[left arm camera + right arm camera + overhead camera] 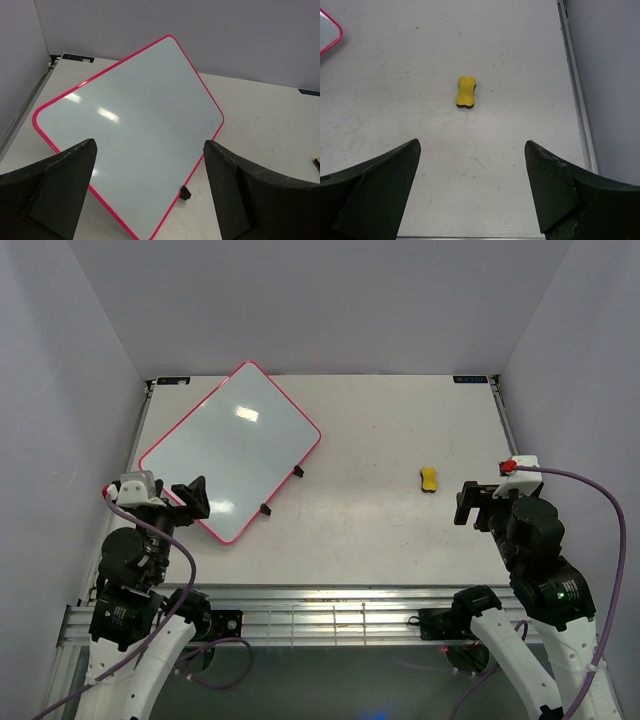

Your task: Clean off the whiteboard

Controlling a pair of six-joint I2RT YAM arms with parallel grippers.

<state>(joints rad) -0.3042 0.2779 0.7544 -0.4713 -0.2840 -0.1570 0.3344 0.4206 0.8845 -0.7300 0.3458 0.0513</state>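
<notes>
While the whiteboard [231,448] lies at ten o'clock with no marks visible, the yellow eraser [429,480] rests apart at three o'clock. Both the left gripper [192,498] and right gripper [468,503] are spread, holding nothing. Any grasp should take the eraser across its narrow waist.

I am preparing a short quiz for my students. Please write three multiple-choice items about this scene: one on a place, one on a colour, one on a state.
1. Where does the eraser lie?
A. On the whiteboard
B. On the table, ahead of the right gripper
C. In the left gripper

2. What colour is the frame of the whiteboard?
A. Pink
B. Green
C. Black

3. How is the right gripper?
A. Shut on the eraser
B. Open and empty
C. Shut and empty

Answers: 1 B, it rests on bare table; 2 A, the rim is pink; 3 B, its fingers stand apart.
</notes>
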